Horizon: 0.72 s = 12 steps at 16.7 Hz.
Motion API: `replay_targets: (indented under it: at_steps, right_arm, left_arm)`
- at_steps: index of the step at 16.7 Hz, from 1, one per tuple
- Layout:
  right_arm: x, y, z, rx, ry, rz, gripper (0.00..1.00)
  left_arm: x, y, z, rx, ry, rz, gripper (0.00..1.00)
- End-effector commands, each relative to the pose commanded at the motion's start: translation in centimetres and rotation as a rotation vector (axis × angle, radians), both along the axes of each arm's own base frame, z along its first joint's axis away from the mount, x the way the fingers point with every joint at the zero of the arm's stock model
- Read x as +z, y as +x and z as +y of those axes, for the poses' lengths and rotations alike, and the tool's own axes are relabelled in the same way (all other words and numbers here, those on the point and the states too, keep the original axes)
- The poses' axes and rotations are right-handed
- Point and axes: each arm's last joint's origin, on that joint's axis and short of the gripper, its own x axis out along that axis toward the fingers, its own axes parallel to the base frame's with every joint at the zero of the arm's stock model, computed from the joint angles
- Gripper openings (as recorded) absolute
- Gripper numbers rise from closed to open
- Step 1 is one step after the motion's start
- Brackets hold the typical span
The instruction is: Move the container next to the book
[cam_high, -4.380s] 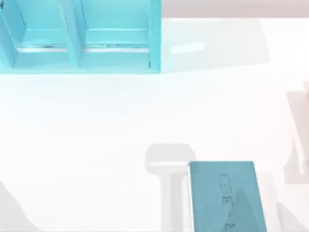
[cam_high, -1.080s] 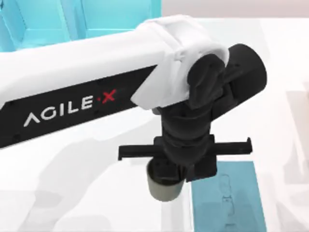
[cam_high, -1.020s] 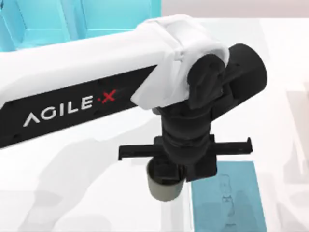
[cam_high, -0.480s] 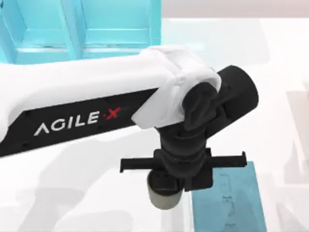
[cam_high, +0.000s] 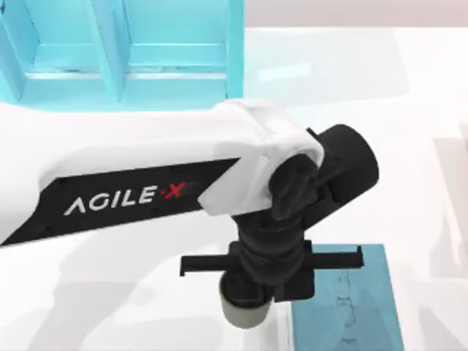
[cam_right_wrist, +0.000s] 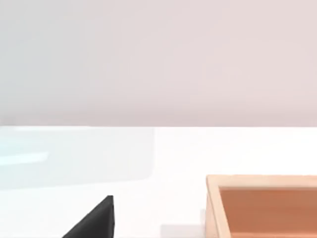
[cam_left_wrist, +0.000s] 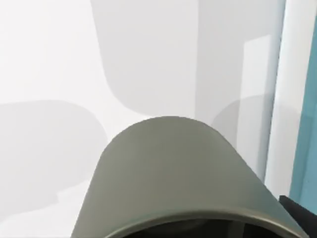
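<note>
left gripper [cam_high: 252, 292] grips container [cam_high: 245, 314] just beside book [cam_high: 351, 307].

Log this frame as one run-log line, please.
left gripper: shut on small grey-beige round container | container: just left of flat teal-blue book | right arm: parked | task: placement under way

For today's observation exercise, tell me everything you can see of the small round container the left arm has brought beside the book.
The container is a small round cup with a smooth, matte grey-beige wall and a dark inside glimpsed at its rim in the left wrist view. From above, only its lower wall shows beneath the left gripper, which covers its top. It sits just left of the teal-blue book, a narrow strip of white table between them. Whether it rests on the table cannot be told.
</note>
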Motion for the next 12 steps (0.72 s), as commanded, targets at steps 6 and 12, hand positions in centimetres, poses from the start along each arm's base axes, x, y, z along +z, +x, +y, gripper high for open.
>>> replay_targets:
  at_steps: [6,12]
  right_arm:
    - [0.00,0.00,0.00,0.000,0.000,0.000,1.00]
    - [0.00,0.00,0.00,0.000,0.000,0.000,1.00]
  left_arm:
    - [0.00,0.00,0.00,0.000,0.000,0.000,0.45]
    - [0.00,0.00,0.00,0.000,0.000,0.000,0.90]
